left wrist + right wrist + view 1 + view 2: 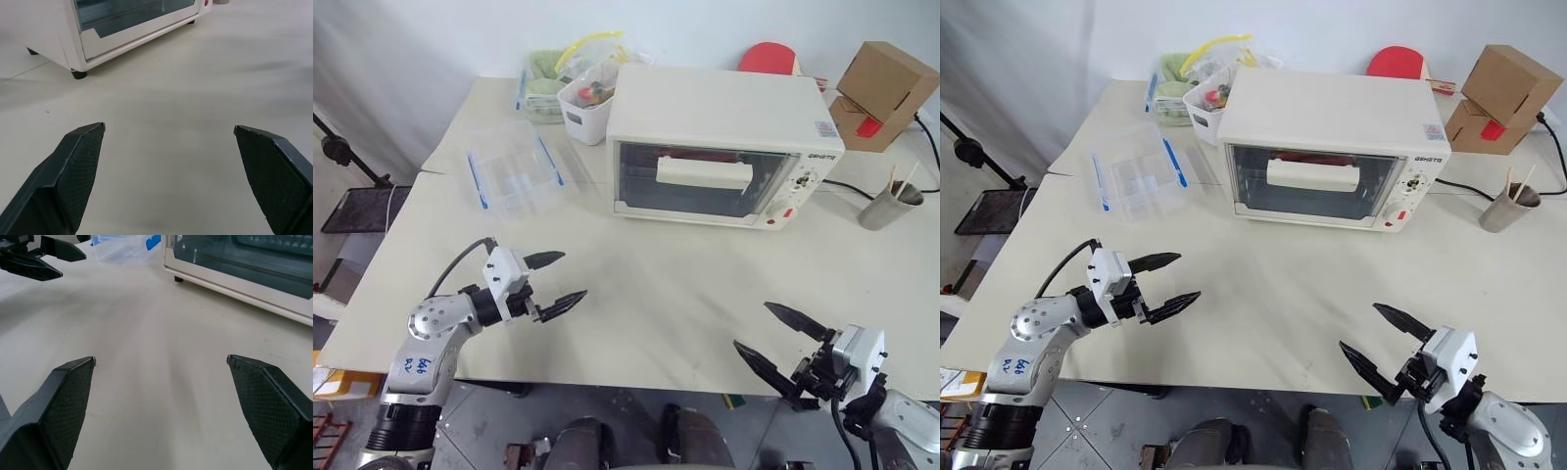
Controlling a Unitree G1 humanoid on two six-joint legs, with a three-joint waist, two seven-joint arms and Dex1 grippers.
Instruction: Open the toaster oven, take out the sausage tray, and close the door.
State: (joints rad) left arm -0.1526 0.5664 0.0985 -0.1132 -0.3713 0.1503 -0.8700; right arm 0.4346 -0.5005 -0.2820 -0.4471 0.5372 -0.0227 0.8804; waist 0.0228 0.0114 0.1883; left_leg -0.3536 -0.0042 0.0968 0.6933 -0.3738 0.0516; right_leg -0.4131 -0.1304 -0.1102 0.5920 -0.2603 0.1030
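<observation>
Nothing done yet: toaster oven sits at table's far side, door shut, tray dimly visible inside. Left hand and right hand both spread, empty, well short of it.

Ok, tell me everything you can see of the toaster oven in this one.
The toaster oven is a cream-white box, smooth like painted metal, standing upright on the pale table on small dark feet. Its glass door is shut, with a cream bar handle across it. Something reddish shows dimly behind the glass. Beside the door is a control panel with knobs and a red button. Neither gripper touches it.
</observation>
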